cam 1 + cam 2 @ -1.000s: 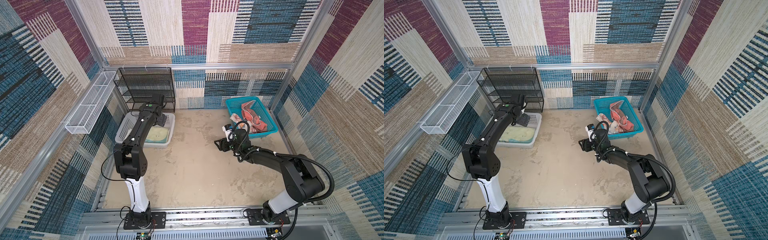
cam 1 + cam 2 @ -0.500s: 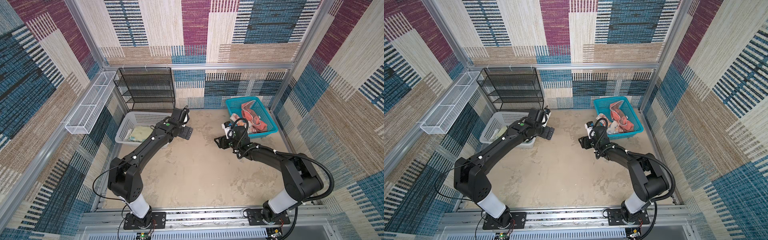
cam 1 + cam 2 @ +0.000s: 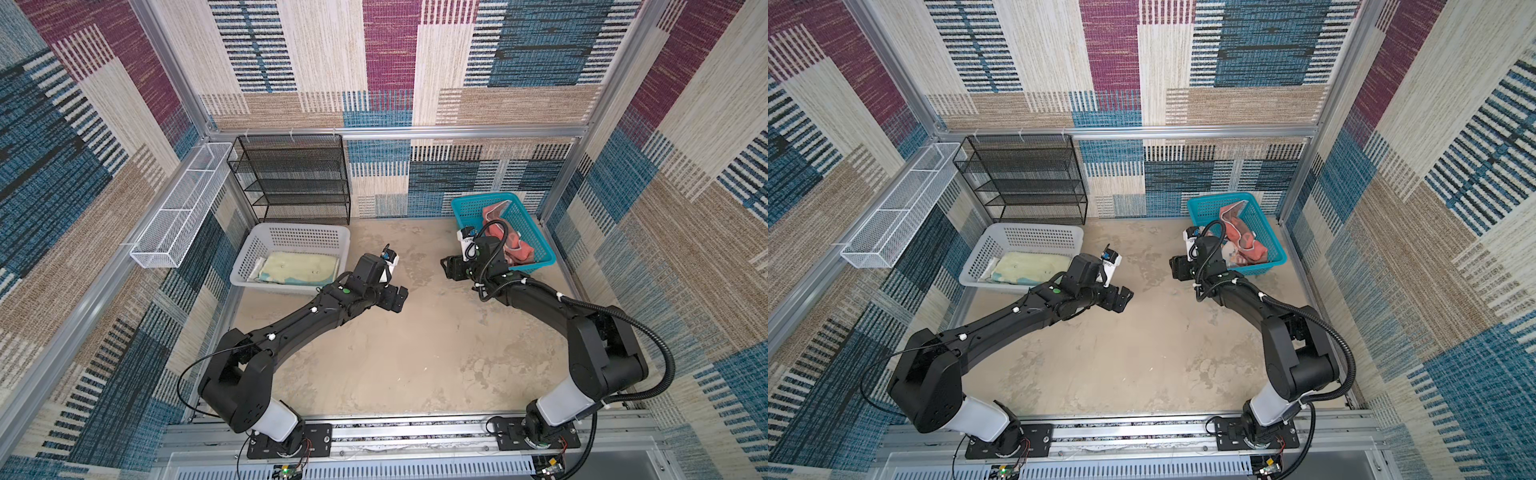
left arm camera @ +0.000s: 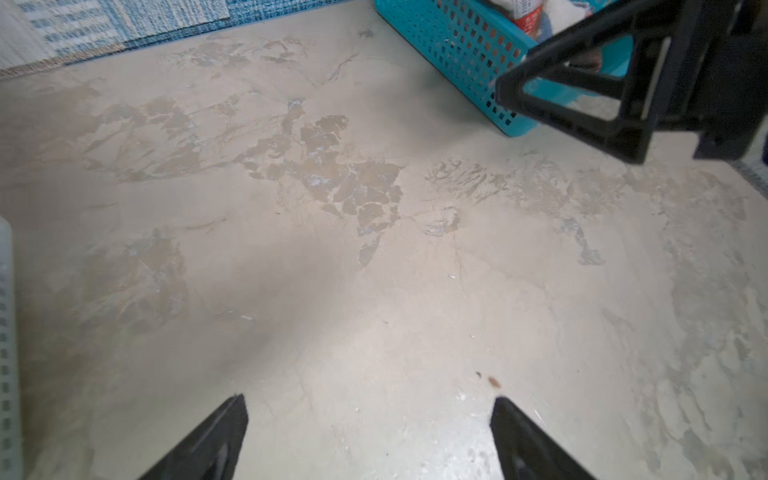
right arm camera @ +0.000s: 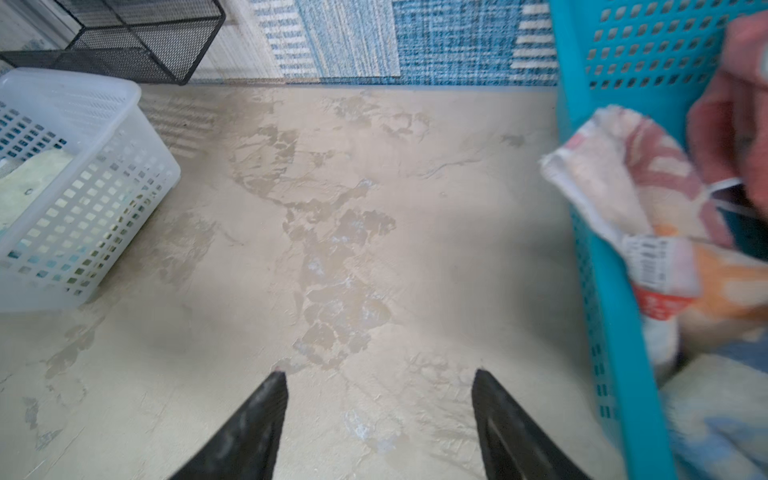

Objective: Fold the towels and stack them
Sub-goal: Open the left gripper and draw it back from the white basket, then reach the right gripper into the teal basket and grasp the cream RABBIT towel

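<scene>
Check left gripper [image 4: 369, 401]: jaws wide apart, empty, above bare middle of table [image 3: 415, 353]. Check right gripper [image 5: 378, 374]: jaws spread, empty, just beside teal basket [image 3: 465, 208]. You find pale yellow towel [image 3: 297, 268] lying flat in white basket [image 3: 291, 237], far-left table corner. Coral towels [image 3: 519, 249] crumpled in teal basket, far-right corner.
</scene>
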Controlling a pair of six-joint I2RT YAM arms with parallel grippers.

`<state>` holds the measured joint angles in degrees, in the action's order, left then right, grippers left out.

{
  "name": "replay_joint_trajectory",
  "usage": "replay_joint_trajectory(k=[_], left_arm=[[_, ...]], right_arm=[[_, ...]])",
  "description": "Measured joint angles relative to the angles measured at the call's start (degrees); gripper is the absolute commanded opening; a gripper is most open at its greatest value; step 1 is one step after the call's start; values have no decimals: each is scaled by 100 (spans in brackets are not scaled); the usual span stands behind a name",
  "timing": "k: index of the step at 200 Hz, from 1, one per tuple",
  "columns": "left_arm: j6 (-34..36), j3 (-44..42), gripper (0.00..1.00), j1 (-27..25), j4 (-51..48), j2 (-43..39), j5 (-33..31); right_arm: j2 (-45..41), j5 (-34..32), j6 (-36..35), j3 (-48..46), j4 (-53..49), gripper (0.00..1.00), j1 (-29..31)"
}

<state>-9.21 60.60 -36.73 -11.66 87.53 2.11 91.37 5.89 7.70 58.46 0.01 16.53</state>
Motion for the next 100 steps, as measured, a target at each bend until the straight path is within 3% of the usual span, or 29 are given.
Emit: replay_joint_trajectory(k=[37,100], left_arm=[[-90,-219,95,-81,219,-57,114],[-109,-409,95,-101,297,-129,101]], right_arm=[[-153,-638,98,186,-162,96,-387],[223,-1368,527,911,-634,96,-1110]])
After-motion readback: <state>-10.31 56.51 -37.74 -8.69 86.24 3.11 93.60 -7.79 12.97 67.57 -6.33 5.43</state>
